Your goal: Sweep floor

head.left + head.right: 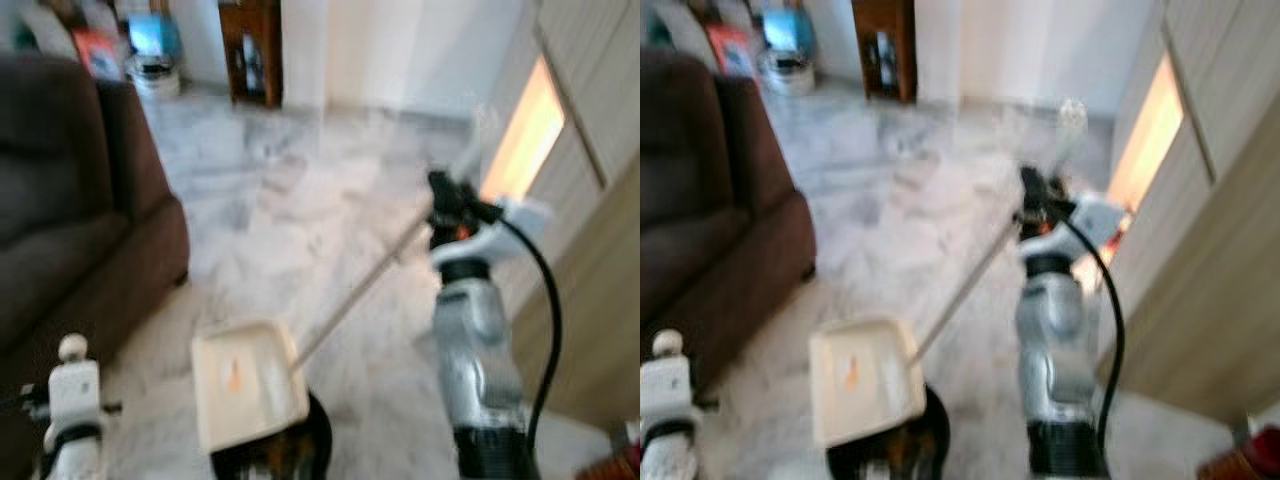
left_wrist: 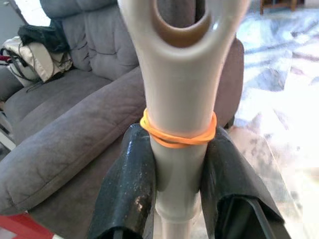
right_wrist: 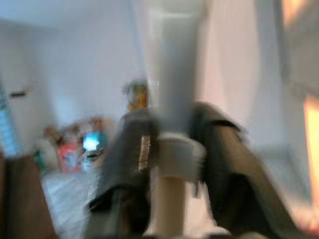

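2 tools, each gripping 1 handle.

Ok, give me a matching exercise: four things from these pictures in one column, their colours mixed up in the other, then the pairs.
Things:
1. sofa
2. dustpan
3. rubber band
4. left gripper's fingers

Colours:
A. orange
B. black
C. dark brown-grey
D. cream

Pairs: 1-C, 2-D, 3-A, 4-B
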